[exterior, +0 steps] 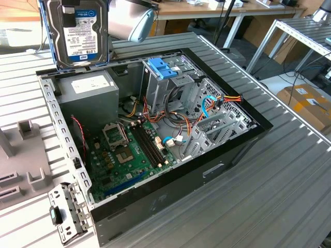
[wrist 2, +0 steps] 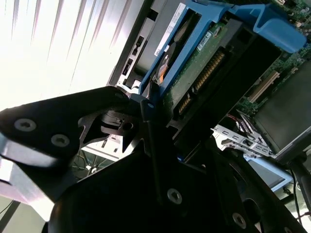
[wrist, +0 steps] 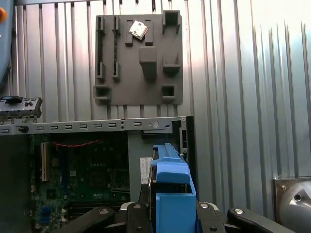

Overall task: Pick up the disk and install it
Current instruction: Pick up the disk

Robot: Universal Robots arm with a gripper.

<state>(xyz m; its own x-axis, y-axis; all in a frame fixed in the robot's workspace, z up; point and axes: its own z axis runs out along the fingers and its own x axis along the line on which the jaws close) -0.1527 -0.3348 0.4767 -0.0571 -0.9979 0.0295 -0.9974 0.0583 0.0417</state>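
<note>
The gripper was clamped on the disk, which hung upright, label outward, over the far edge of the open computer case. The case lay on a ribbed metal table beside a grey fixture plate. Beyond stood a wooden bench, with a cardboard box on the floor.

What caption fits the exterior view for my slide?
Silver-grey metal disk with blue side rails hangs upright over the open black computer case.

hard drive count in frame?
1: the disk, held in the hand above the open computer case, near its power supply. More may sit hidden in the drive cage.
</note>
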